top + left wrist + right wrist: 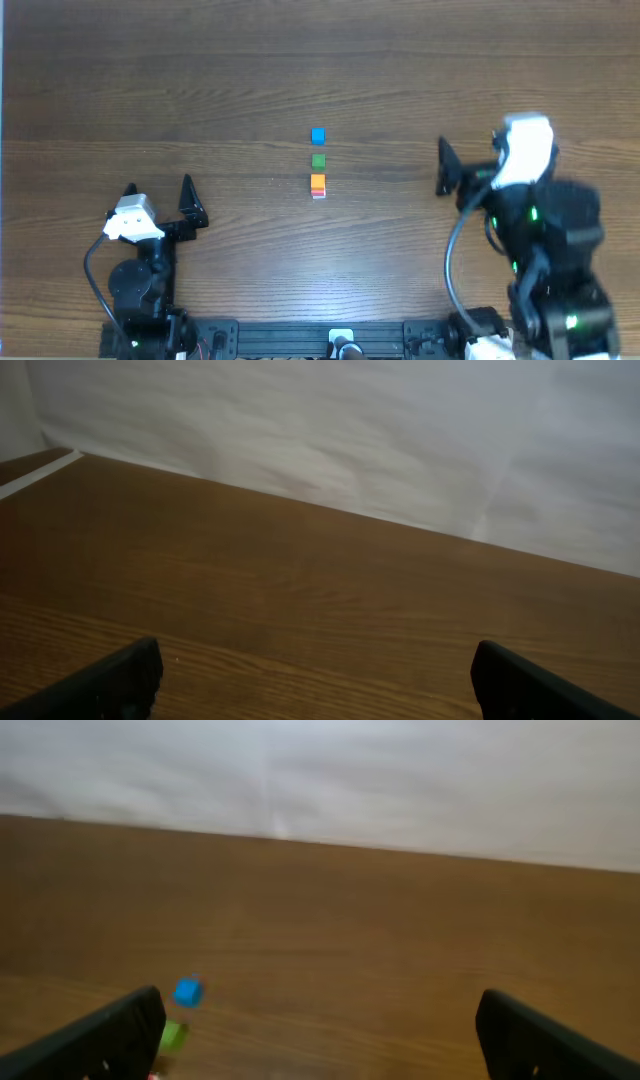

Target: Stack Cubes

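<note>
1. Cubes: the blue cube (318,136), green cube (318,160) and orange cube (318,183) lie in a short line at mid-table, each slightly apart from the next. A red edge at the orange one's near side suggests it already sits on a red cube (318,194).
2. Right gripper (440,166): fingers spread wide and empty, well to the right of the line and facing the back of the table.
3. Left gripper (158,186): likewise wide and empty, well apart on the left.
4. Step in hand, as judged: fetching the green cube. The fingers should straddle two opposite faces squarely and close gently, without nudging either neighbour.
5. Surroundings: wooden table (200,80) and white backdrop (400,430). The cubes' close spacing is the only likely hindrance.
</note>
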Tool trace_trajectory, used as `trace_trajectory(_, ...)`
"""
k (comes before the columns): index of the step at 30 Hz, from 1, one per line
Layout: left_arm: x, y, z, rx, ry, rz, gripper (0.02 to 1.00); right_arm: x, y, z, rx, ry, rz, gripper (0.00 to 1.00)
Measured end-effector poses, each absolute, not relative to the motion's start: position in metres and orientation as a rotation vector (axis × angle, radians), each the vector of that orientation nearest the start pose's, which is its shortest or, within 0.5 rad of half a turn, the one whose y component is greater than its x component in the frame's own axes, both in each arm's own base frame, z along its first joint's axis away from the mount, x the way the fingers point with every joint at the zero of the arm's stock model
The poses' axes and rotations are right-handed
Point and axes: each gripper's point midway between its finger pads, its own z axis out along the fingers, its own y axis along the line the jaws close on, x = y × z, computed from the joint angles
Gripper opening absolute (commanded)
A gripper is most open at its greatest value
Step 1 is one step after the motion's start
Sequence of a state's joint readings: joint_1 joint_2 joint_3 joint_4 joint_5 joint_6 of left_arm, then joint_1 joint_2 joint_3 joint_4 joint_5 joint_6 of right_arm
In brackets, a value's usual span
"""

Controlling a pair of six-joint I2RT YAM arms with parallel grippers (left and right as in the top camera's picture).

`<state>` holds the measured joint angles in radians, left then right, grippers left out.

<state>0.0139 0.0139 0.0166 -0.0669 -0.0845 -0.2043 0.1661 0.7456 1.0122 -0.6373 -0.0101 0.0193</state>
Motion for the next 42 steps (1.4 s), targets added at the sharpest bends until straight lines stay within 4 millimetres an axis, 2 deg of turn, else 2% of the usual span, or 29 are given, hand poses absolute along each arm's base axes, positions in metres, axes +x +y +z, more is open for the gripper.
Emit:
trace_trajectory(4,0.245,0.018,0.162,-0.243,1.618,-0.077,1.000,0.293,0.070,0.327,-0.211,2.018,0.173,0.993)
trace_trajectory(8,0.245,0.018,0.162,-0.242,1.619,-0.077,1.000,0.314,0.101,0.313,-0.294,2.095,0.217,0.993)
trace_trajectory(17,0.247,0.017,0.157,-0.243,1.641,-0.076,1.000,0.343,0.163,0.247,-0.378,2.294,0.301,0.991)
trace_trajectory(18,0.247,0.015,0.155,-0.235,1.650,-0.083,1.000,0.344,0.171,0.240,-0.393,2.308,0.309,0.993)
trace_trajectory(22,0.248,-0.016,0.147,-0.132,1.698,-0.172,0.998,0.344,0.203,0.213,-0.472,2.358,0.335,0.993)
trace_trajectory(25,0.247,-0.037,0.141,-0.059,1.730,-0.228,1.000,0.346,0.224,0.201,-0.511,2.361,0.368,0.993)
trace_trajectory(27,0.246,-0.042,0.139,-0.039,1.742,-0.243,0.998,0.344,0.233,0.197,-0.521,2.367,0.387,0.991)
trace_trajectory(33,0.246,-0.046,0.133,-0.024,1.767,-0.251,1.000,0.339,0.233,0.183,-0.439,2.433,0.343,0.993)
trace_trajectory(42,0.247,-0.044,0.133,-0.034,1.766,-0.242,0.998,0.343,0.231,0.162,-0.310,2.500,0.289,0.993)
